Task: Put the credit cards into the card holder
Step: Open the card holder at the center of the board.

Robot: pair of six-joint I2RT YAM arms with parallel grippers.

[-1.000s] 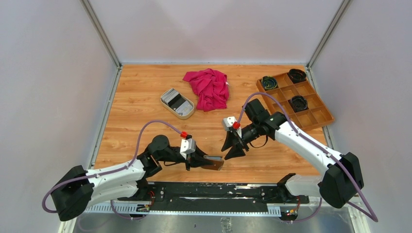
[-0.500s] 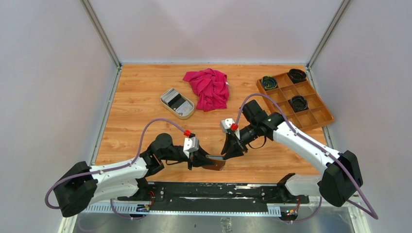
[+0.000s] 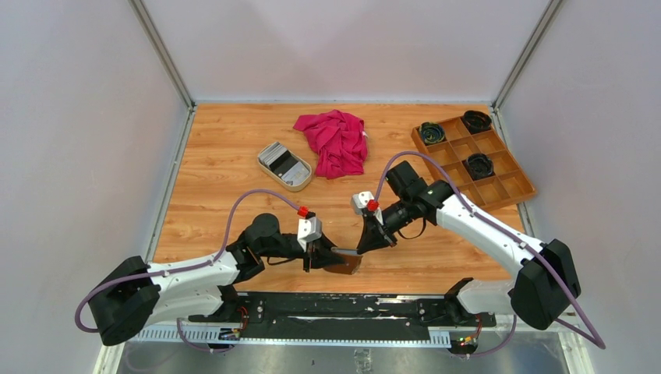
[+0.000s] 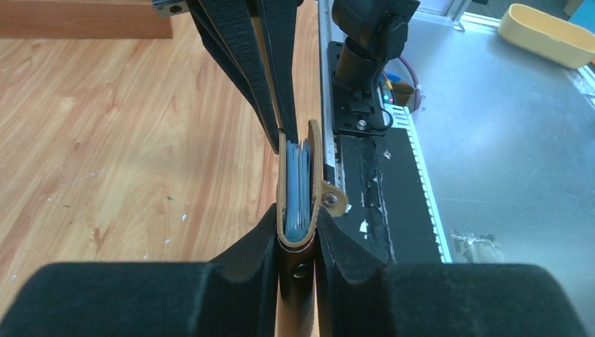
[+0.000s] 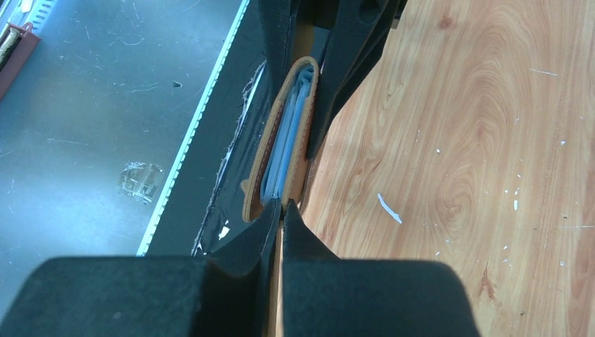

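Leather card holder [image 4: 313, 151], on edge, spans left pincer [image 4: 297, 230] to right pincer [image 5: 281, 209] (both clamping it).

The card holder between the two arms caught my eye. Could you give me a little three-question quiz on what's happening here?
1. True or false: the card holder lies untouched on the table.
2. Choose one: the loose credit cards lie in A) the beige oval dish, B) the wooden tray, C) the pink cloth.
3. Which tool grips the holder?

Key:
1. False.
2. A.
3. Both. The left tool clamps one end and the right tool pinches the opposite end.
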